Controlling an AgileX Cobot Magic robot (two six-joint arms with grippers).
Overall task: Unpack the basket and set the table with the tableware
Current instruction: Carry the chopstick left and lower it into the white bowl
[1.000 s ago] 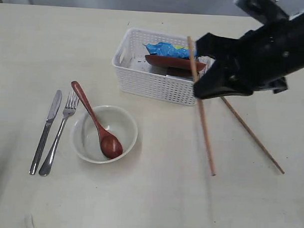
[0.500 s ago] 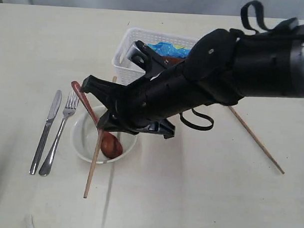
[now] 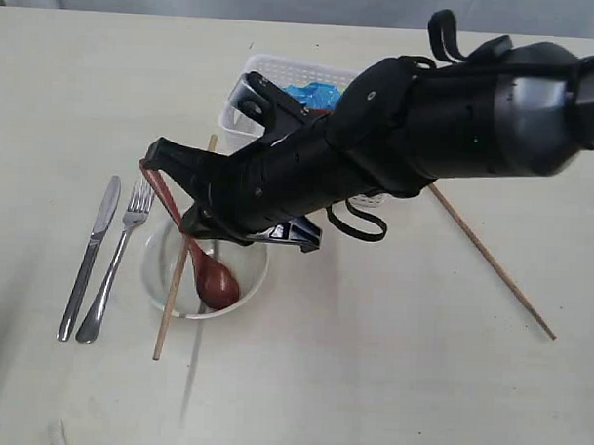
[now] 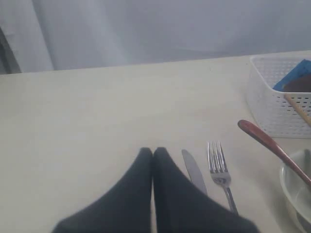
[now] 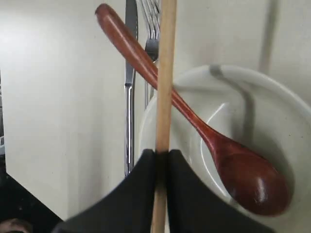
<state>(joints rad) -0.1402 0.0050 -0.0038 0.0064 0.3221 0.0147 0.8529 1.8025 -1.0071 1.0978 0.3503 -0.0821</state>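
My right gripper (image 3: 192, 219) reaches across to the left, shut on a wooden chopstick (image 3: 169, 311) that hangs tilted over the left rim of the cream bowl (image 3: 257, 274). The right wrist view shows the jaws (image 5: 162, 154) clamped on that chopstick (image 5: 166, 73), above the reddish-brown spoon (image 5: 194, 121) resting in the bowl (image 5: 272, 107). A second chopstick (image 3: 500, 274) lies on the table (image 3: 369, 391) at the right. Knife (image 3: 89, 259) and fork (image 3: 115, 265) lie left of the bowl. The arm hides much of the white basket (image 3: 240, 118). My left gripper (image 4: 152, 151) is shut and empty, well away from the knife (image 4: 194, 170).
A blue snack bag (image 3: 316, 91) sits in the basket, with a dark brown plate (image 4: 299, 83) edge beside it in the left wrist view. The spoon (image 3: 212, 278) handle sticks out over the bowl's far left rim.
My right arm has swung from beside the basket's right end across to the left, carrying the chopstick over the bowl. The other chopstick, bowl, spoon, knife and fork have stayed put.
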